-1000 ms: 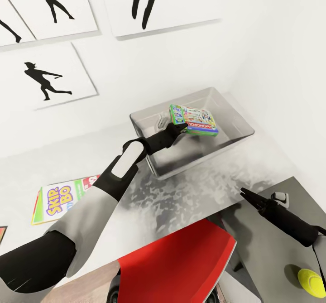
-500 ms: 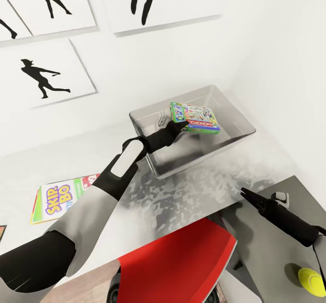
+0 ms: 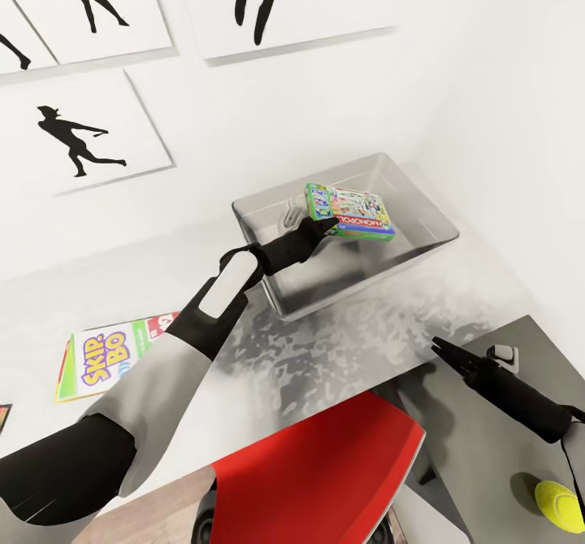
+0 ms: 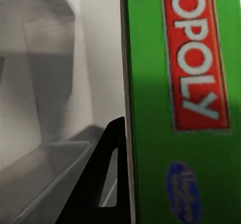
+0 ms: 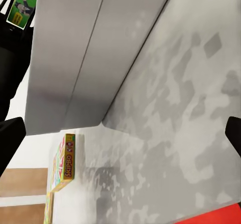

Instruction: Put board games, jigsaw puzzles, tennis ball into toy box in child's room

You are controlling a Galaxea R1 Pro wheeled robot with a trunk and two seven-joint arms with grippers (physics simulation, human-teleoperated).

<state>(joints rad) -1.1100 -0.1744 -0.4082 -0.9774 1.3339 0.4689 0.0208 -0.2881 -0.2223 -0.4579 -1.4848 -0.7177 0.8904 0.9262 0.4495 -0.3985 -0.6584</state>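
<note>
Now the left gripper (image 3: pixel 325 227) is clamping the green-edged board game (image 3: pixel 351 212) by one end, with one black finger (image 4: pixel 103 184) pressing flat against the side of the box. It is holding the game tilted in the air above the inside of the toy box (image 3: pixel 422 255), and the red banner on the lid is facing up. The left arm is reaching forward over the white table (image 3: pixel 341 341) from the near left side.

The toy box is sitting on the table close to the white wall, and in the right wrist view its grey sloping side (image 5: pixel 75 73) is showing from outside.

The right gripper (image 3: pixel 444 348) is hanging over the lower dark-grey cabinet section (image 3: pixel 487 446), well apart from the toy box; its fingertips are spread apart with nothing between them. The tennis ball (image 3: pixel 559 504) is lying on that dark section, near the right arm. A yellow-edged board game (image 3: pixel 104 356) is lying flat on the table at the left.
</note>
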